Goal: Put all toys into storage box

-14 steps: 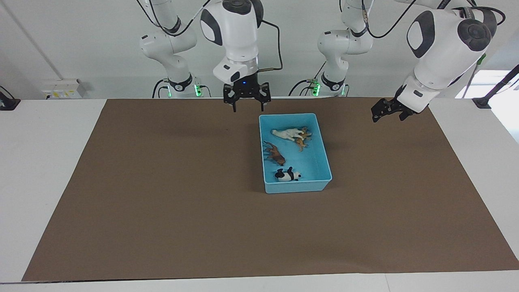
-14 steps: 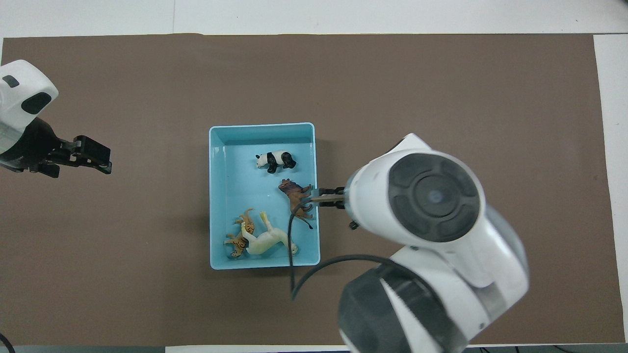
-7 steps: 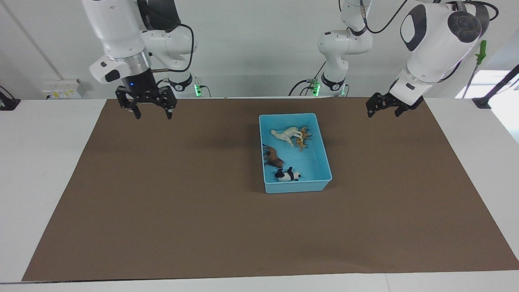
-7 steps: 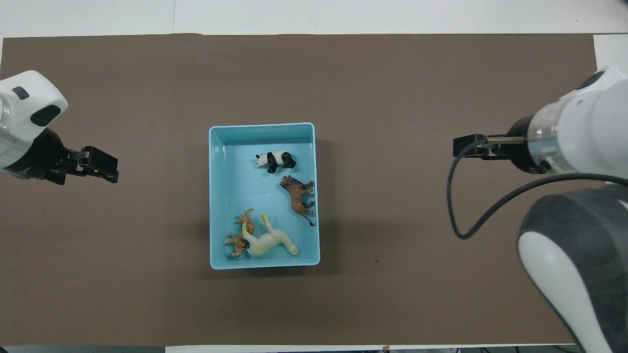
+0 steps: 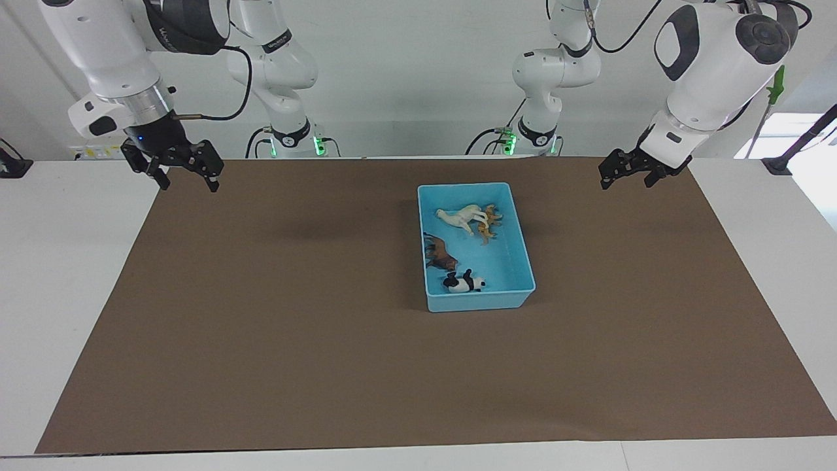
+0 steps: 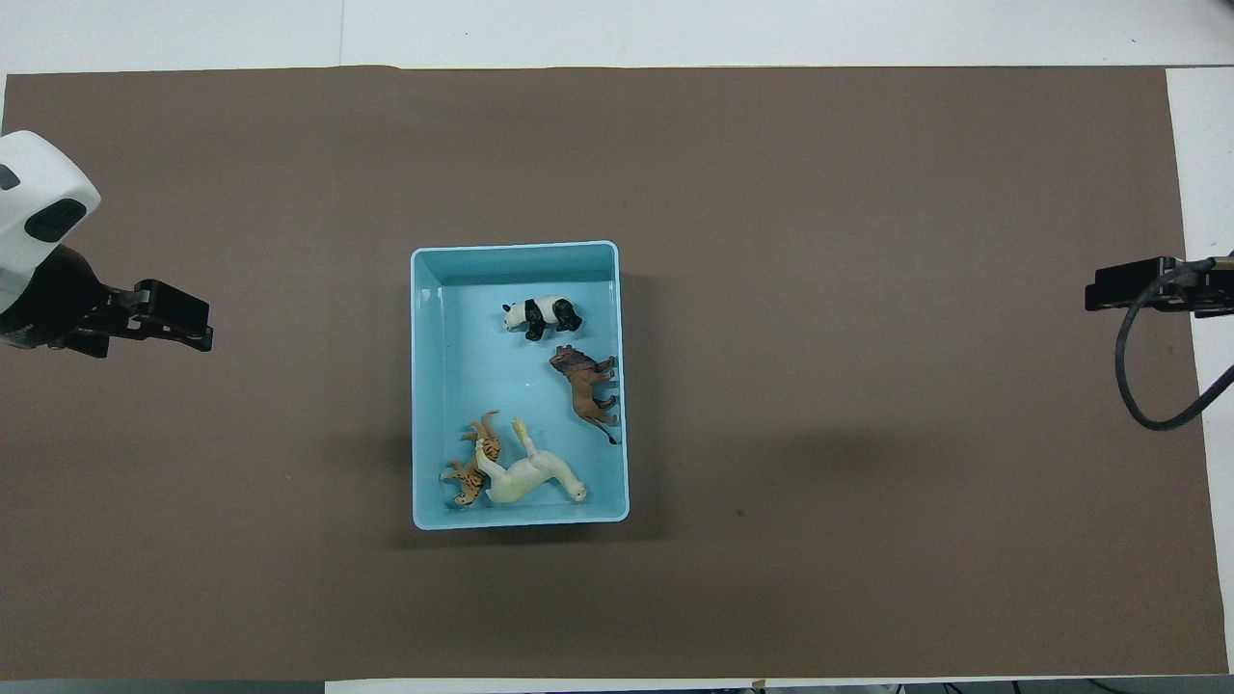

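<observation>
Hanging raised over the brown mat's [image 5: 261, 340] corners close to the robots: right tool [image 5: 186, 175], fingers spread open and holding nothing; left tool [image 5: 626, 175], fingers spread open too. Lying inside the storage box [image 5: 520, 245] at mid-bench [image 5: 39, 275]: alpaca [image 5: 463, 216] touching tiger [image 5: 487, 226], lion [image 5: 439, 252] farther out, panda [image 5: 463, 282] farthest.

The storage box [image 5: 476, 246] with its four toys is the only obstacle, at the middle of the tabletop [image 5: 261, 314]. Open brown surface rings it from twelve o'clock round through every hour.
</observation>
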